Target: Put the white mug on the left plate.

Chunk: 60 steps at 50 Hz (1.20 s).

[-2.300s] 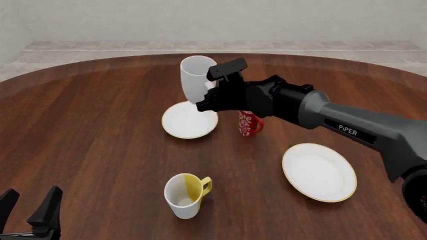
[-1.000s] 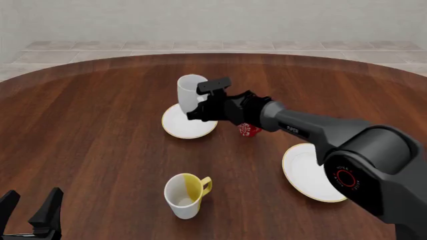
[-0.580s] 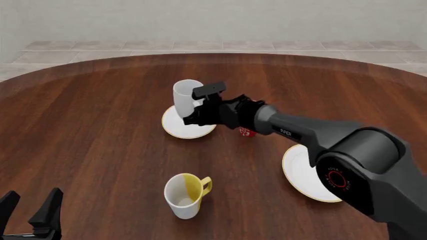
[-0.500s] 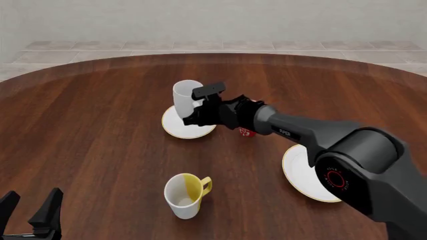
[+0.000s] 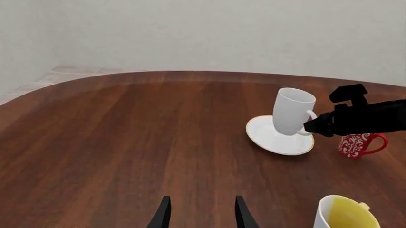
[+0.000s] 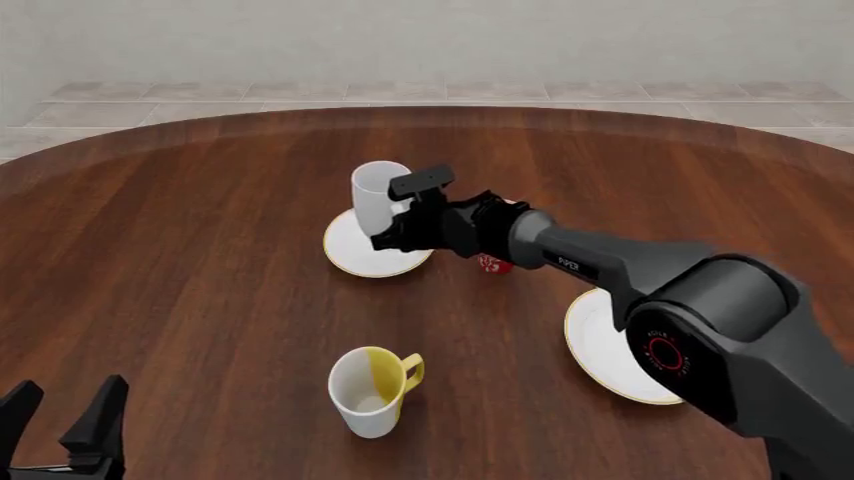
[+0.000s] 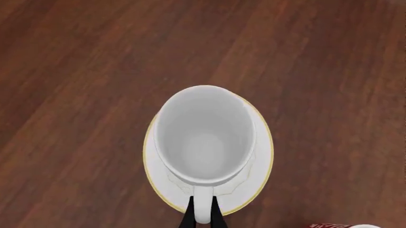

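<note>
The white mug (image 6: 376, 195) is held slightly tilted just above the left plate (image 6: 358, 256), a small white plate with a pale-yellow rim. My right gripper (image 6: 388, 236) is shut on the mug's handle from the right side. In the right wrist view I look down into the mug (image 7: 203, 142), with the plate's rim (image 7: 261, 161) around it and my fingers (image 7: 189, 219) pinching the handle. The left wrist view shows the mug (image 5: 292, 111), the plate (image 5: 263, 136) and the right gripper (image 5: 309, 127). My left gripper (image 6: 60, 425) is open and empty at the near left (image 5: 201, 216).
A white-and-yellow mug (image 6: 367, 390) stands near the front centre (image 5: 345, 213). A red patterned mug (image 6: 494, 264) sits just right of the left plate, behind my right arm (image 5: 355, 145). The larger white plate (image 6: 597, 338) lies at the right, partly under the arm.
The right gripper has brought the white mug down from above the plate until its base is just above the plate. In the last half second it shifted only slightly right. The left arm has not moved.
</note>
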{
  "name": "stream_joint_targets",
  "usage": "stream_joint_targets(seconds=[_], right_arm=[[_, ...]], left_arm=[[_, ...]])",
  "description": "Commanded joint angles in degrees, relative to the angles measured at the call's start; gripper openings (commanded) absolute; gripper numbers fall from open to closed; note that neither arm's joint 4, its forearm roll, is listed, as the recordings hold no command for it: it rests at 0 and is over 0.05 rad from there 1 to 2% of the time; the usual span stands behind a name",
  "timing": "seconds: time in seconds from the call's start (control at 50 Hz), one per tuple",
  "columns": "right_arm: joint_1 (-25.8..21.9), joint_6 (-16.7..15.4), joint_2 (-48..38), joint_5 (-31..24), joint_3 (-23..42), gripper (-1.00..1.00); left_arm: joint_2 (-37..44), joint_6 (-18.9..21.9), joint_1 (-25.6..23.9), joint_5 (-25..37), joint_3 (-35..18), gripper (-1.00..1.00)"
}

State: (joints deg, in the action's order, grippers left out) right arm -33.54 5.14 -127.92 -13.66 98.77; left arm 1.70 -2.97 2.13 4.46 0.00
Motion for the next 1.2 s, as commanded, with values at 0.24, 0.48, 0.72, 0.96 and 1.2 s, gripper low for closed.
stream_joint_targets(seconds=[0.24, 0.48, 0.72, 0.96, 1.2], right_arm=[[0.54, 0.36, -1.04, 0.57, 0.08, -1.00], [0.08, 0.63, -1.26, 0.77, -0.04, -1.00], [-0.21, 1.27, -1.46, 1.28, -0.31, -1.00], [-0.71, 2.01, -2.19, 1.86, -0.50, -1.00], [-0.71, 2.01, -2.02, 1.86, -0.62, -1.00]], left_arm=[[0.66, -0.08, -0.18, -0.45, 0.00, 1.00], [0.19, -0.12, -0.19, 0.08, 0.00, 1.00], [0.58, -0.22, -0.09, -0.26, 0.00, 1.00], [1.49, -0.15, 0.14, -1.12, 0.00, 1.00], [2.10, -0.23, -0.04, -1.77, 0.00, 1.00]])
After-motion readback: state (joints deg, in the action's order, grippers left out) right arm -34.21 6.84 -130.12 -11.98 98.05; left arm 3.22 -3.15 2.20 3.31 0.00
